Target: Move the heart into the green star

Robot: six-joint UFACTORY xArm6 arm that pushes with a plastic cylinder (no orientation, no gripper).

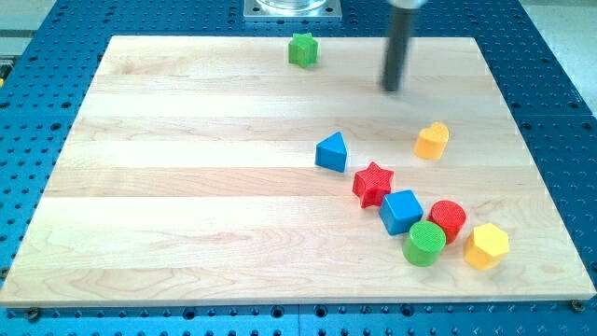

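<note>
Pale wooden board (187, 215) lies on a blue perforated table (56, 19). Nearest the view's bottom, toward the right, a yellow hexagon block (486, 246) and a green cylinder (424, 243) sit close to the board's lower edge, the hexagon also near the right edge. Just behind them a red cylinder (449, 219) stands between the two, touching or nearly touching the green cylinder, and a blue cube (401, 211) is just beside it on the left. A red star (373, 183) touches or nearly touches the cube's upper left corner, and a blue triangular block (332, 152) lies just beyond it. The whole left half of the board is open wood.

The yellow heart (432, 141) sits alone right of centre, apart from the cluster. My tip (392, 89) stands above and slightly left of the heart, not touching it. The arm carries only this rod, holding nothing. The green star (302, 49) lies at the top edge, well apart from the heart, with bare wood between them.
</note>
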